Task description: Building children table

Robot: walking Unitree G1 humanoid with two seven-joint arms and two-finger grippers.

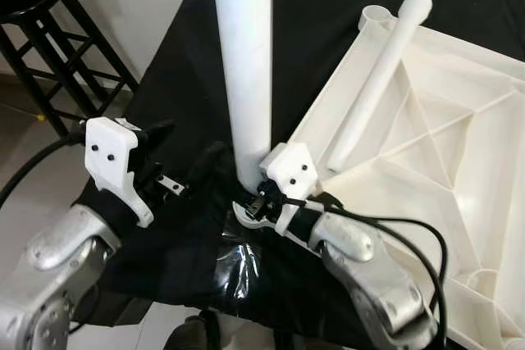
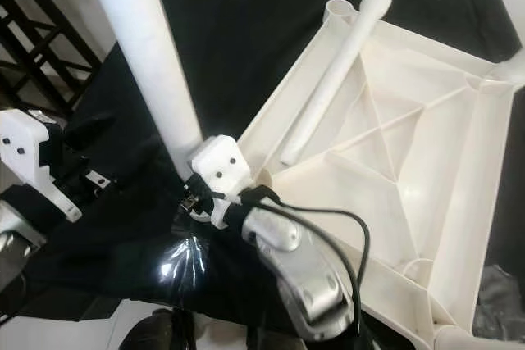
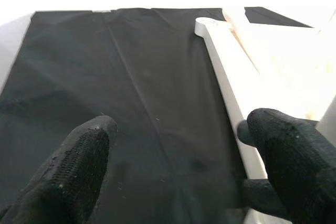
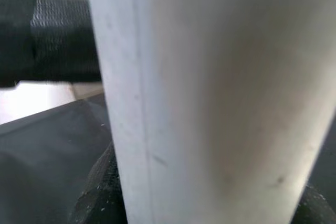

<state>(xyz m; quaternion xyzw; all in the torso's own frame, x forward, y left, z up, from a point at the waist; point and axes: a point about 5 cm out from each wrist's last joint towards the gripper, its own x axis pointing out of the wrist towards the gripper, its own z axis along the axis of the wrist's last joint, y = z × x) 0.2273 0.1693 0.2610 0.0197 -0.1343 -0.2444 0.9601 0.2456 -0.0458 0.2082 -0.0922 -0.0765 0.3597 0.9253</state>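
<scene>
My right gripper [image 1: 248, 199] is clamped round the base of a white table leg [image 1: 244, 55] and holds it upright at the near-left corner of the upturned tabletop [image 1: 459, 170]. In the right wrist view the leg [image 4: 210, 98] sits hard against the camera with a black fingertip [image 4: 100, 192] beside it, so the fingers are pinching the tube.

My left gripper [image 1: 184, 165] hovers just left of the leg over the black cloth [image 1: 180, 79]. Its fingers [image 3: 79, 166] are spread wide and hold nothing.

A second leg [image 1: 379, 71] lies loose across the tabletop's ribbed underside, its rounded end poking past the far corner socket [image 1: 373, 15].

Handling, my guess:
- The leg looks like a hollow moulded plastic tube, light and stiff.
- The surface is smooth, so it is likely to slip or twist in a two-finger pinch.
- It is tall above my low grip, so top-heavy leverage could tip it. A second hold higher up the shaft with the left gripper would steady it.
- The tabletop looks rigid but light and may slide on the cloth when I push a leg into a socket.

There are no brands, labels or readable writing on the leg or tabletop. A blurred red patch in the right wrist view is illegible.

A black stool [image 1: 49, 30] stands at far left.
</scene>
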